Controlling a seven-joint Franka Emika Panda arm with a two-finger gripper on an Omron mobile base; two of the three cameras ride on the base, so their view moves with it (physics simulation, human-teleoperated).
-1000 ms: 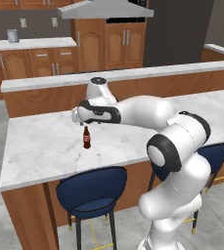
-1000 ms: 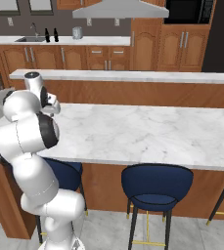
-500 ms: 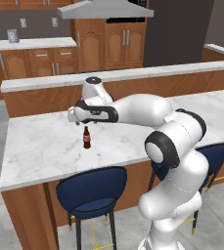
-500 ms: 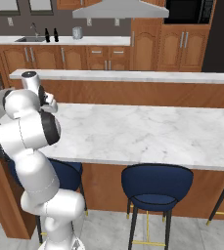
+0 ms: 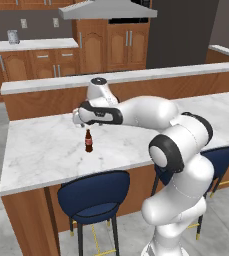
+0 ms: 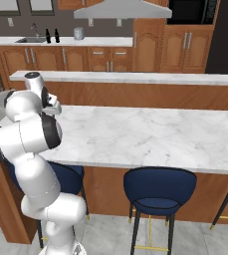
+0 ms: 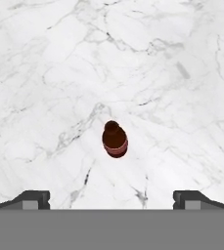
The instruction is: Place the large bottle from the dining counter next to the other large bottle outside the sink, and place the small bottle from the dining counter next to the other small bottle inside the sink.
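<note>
Hand view: a small dark brown bottle (image 7: 115, 139) with a red label band, no writing legible, stands upright on the white-grey marble dining counter (image 7: 59, 73); it sits ahead of and midway between the fingertips (image 7: 33, 199); the gripper (image 7: 111, 200) is spread wide, holding nothing.

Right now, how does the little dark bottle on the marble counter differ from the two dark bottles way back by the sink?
The small bottle stands alone on the dining counter, ahead of and lower than the open gripper; the far bottles stand as a pair on the back worktop beside the sink. The small bottle shows a red band; the far bottles look plain black, though too small to be sure. All stand upright.
</note>
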